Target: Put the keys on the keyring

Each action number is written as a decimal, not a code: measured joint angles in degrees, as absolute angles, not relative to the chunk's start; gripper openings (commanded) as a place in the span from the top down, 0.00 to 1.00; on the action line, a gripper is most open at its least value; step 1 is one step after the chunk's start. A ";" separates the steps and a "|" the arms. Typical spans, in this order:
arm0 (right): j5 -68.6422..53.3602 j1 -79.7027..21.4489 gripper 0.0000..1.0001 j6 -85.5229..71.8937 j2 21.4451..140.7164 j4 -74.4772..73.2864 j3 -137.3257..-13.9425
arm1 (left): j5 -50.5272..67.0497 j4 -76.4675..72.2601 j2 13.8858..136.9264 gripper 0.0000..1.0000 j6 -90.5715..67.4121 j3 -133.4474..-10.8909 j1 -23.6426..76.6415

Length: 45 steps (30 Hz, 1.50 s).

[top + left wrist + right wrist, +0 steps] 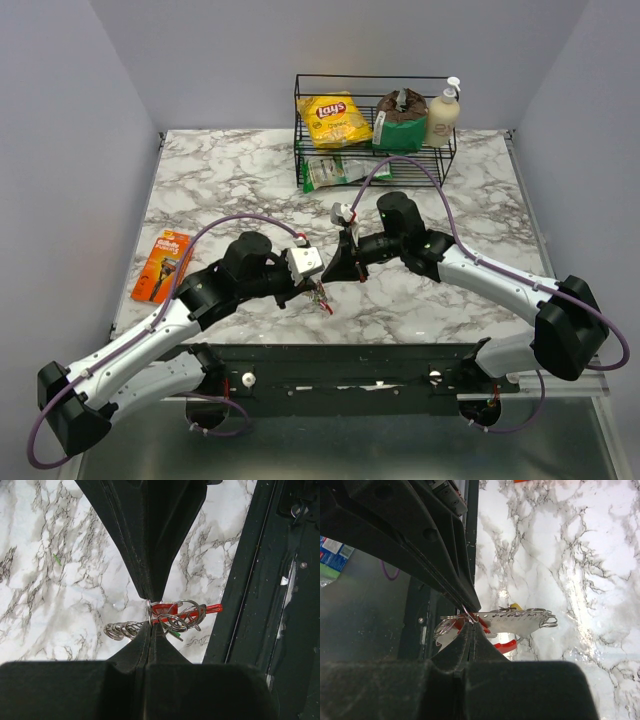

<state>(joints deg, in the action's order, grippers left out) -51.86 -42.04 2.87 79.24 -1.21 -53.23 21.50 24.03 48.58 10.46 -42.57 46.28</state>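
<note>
Top cam: left hand (311, 288) and right hand (329, 274) meet over the table (230, 190), keyring (322, 298) dangling between them. Left wrist: I've got it pinched tight, red loop (210, 609) alongside. Right wrist: clamped on it too, silvery flat piece (520, 620) sticking out.

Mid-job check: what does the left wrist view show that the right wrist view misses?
Left wrist only: a green tag tip. Right wrist only: the silvery-grey flat piece, edged with rings. Both: own hand (left hand, right hand) shut on the keyring bunch, red loop, marble table.
</note>
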 measured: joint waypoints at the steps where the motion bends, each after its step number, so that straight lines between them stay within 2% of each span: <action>1: -51.86 -42.06 0.99 2.83 79.24 -1.13 -53.23 | 21.43 24.01 48.51 1.00 10.37 -42.52 46.28; 36: -52.31 -42.11 0.99 0.32 79.05 3.79 -51.94 | 19.90 21.98 43.38 1.00 7.38 -40.21 46.37; 45: -50.15 -42.11 0.99 -0.43 79.09 -1.58 -55.00 | 19.46 21.15 43.38 1.00 7.44 -40.21 46.37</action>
